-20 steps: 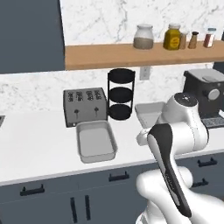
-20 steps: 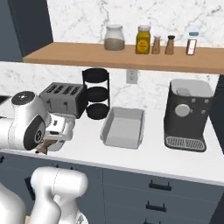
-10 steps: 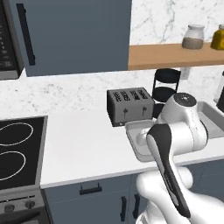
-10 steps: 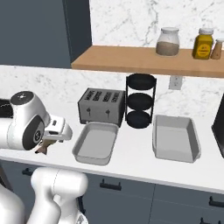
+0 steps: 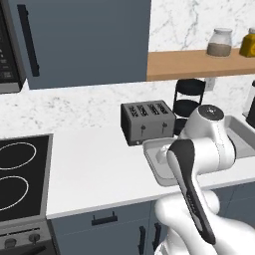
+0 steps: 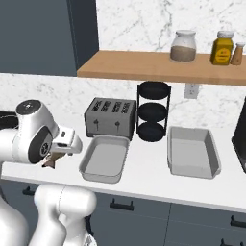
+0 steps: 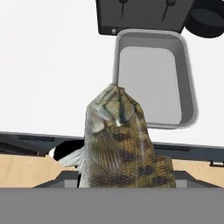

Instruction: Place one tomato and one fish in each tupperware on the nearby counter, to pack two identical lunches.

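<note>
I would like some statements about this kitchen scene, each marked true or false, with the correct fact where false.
1. The end effector holds a fish. True.
2. Both tupperware trays already contain a tomato. False: the left tray and the right tray are empty.
3. The toaster stands behind the left tray. True.
4. The black tiered rack stands on the wooden shelf. False: it stands on the counter, below the shelf.
</note>
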You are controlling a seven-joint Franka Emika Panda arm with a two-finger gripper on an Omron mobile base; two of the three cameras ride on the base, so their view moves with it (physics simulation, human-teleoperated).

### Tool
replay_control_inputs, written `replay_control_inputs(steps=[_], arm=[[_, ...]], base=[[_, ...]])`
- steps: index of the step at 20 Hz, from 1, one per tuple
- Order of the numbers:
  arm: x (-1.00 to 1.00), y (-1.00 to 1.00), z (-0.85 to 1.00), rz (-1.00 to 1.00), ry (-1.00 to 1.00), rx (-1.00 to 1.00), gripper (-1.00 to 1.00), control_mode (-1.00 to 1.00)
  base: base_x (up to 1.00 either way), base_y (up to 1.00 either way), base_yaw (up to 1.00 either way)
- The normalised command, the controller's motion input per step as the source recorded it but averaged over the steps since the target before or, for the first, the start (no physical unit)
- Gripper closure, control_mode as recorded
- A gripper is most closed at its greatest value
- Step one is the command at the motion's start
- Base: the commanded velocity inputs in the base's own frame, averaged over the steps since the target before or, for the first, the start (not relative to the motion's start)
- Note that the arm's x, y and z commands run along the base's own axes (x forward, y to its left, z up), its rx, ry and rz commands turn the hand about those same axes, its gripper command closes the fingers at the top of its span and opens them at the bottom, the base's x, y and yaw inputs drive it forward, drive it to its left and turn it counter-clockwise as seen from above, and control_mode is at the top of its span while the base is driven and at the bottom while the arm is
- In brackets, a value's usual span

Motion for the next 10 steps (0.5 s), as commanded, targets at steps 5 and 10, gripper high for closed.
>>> replay_control_inputs(steps=[5, 10], arm=[[0.65, -0.46, -0.08, 0.06, 0.01, 0.00, 1.00, -1.00], [0.99, -0.40, -0.22, 0.03, 0.04, 0.02, 1.00, -1.00]], base=[[0.00, 0.00, 0.00], [0.00, 0.00, 0.00]])
